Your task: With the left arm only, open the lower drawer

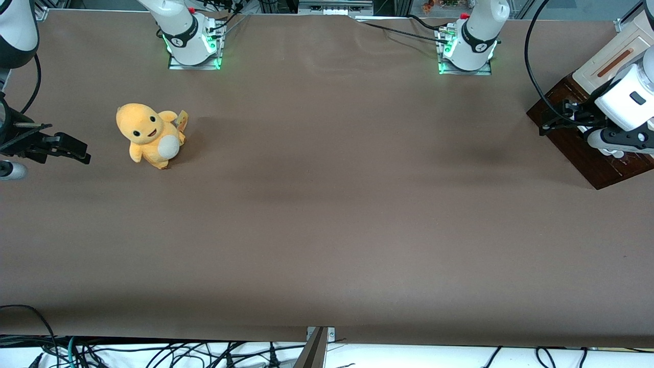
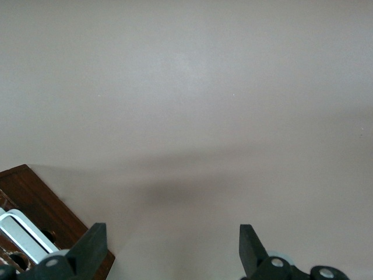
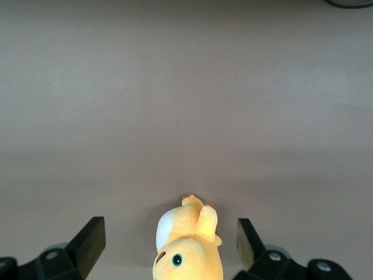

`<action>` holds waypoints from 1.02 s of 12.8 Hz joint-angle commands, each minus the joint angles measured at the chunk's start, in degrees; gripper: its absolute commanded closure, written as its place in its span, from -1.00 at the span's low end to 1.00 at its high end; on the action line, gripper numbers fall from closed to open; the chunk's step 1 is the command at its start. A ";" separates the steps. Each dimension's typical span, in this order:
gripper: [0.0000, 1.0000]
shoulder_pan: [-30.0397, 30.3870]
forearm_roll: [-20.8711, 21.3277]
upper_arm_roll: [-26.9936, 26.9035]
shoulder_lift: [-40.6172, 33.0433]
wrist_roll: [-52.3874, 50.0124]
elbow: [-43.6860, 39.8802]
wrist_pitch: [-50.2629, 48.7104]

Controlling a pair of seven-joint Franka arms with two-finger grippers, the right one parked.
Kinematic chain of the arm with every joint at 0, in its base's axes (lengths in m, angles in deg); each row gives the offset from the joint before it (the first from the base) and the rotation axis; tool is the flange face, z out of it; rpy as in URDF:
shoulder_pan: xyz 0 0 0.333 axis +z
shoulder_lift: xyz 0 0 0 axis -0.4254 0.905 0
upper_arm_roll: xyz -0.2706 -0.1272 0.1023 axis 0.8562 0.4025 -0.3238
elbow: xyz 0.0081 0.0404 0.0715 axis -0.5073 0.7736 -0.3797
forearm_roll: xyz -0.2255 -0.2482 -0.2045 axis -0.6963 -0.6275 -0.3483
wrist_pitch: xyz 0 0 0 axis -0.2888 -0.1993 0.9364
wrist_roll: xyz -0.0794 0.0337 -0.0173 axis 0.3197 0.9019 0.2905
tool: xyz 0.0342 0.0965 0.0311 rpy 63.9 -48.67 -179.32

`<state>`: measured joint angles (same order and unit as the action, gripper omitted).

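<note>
The lower drawer [image 1: 572,140] shows its dark brown wood front at the working arm's end of the table. The left arm [image 1: 626,102] hangs over it and hides much of it. My gripper [image 1: 554,116] sits high above the drawer front's edge, pointing almost straight down. In the left wrist view the gripper [image 2: 172,248] is open, with only bare table between its fingers. One finger [image 2: 90,248] overlaps the corner of the drawer front [image 2: 35,201]. The long white bar handle [image 2: 23,230] lies just beside that finger, outside the jaws.
A cream-white panel with an orange-brown slot [image 1: 610,59] rises above the dark front. A yellow plush toy [image 1: 150,134] stands toward the parked arm's end of the brown table [image 1: 327,204]. Two arm bases [image 1: 467,48] stand at the table's back edge.
</note>
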<state>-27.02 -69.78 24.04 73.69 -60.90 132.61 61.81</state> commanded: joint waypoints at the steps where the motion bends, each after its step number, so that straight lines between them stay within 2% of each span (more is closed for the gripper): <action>1: -1.00 0.44 0.90 0.41 -0.82 0.76 -0.18 -0.63; 13: -1.00 0.53 0.20 0.67 -1.09 0.85 0.09 -2.48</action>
<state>-26.93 -69.78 24.07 73.53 -60.90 132.60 60.14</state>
